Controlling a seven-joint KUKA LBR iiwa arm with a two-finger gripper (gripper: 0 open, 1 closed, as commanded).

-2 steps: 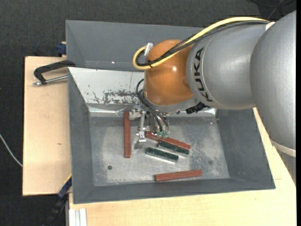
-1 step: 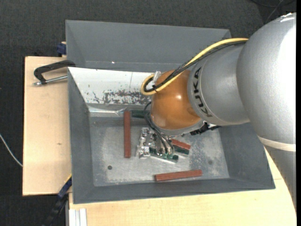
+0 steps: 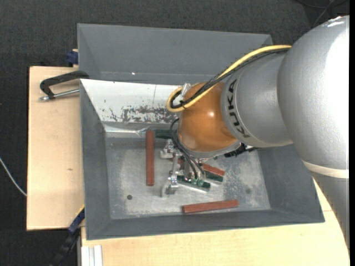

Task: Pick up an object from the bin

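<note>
Under the orange wrist cover (image 3: 202,123), the pincer (image 3: 173,186) sits low over the floor of the bin (image 3: 111,204). Its metal parts crowd together from this angle, so I cannot tell whether it is apart or together, and nothing can be seen clamped in it.

The thing nearest to it is a small green piece (image 3: 198,184), just beside the pincer on the side the arm comes from. It looks flat and thin, with a dark edge, and lies close against the floor. A short red piece (image 3: 214,170) lies just beyond it, on the same side and a little farther back.

The main risk, as I judge it, is a miss. The green piece lies beside the pincer rather than plainly inside it, so a closing move could catch only its edge and flick it away, or shut on air. Because the piece is so flat, the pincer must go very low, and it could scrape the metal floor. The red piece is near enough to be dragged along or wedged in.

A long brown stick (image 3: 150,158) lies on the pincer's far side, away from the arm. A second brown stick (image 3: 211,206) lies towards the bin's near wall. Both are clear of the pincer for now, though a sideways sweep could knock either one.
</note>
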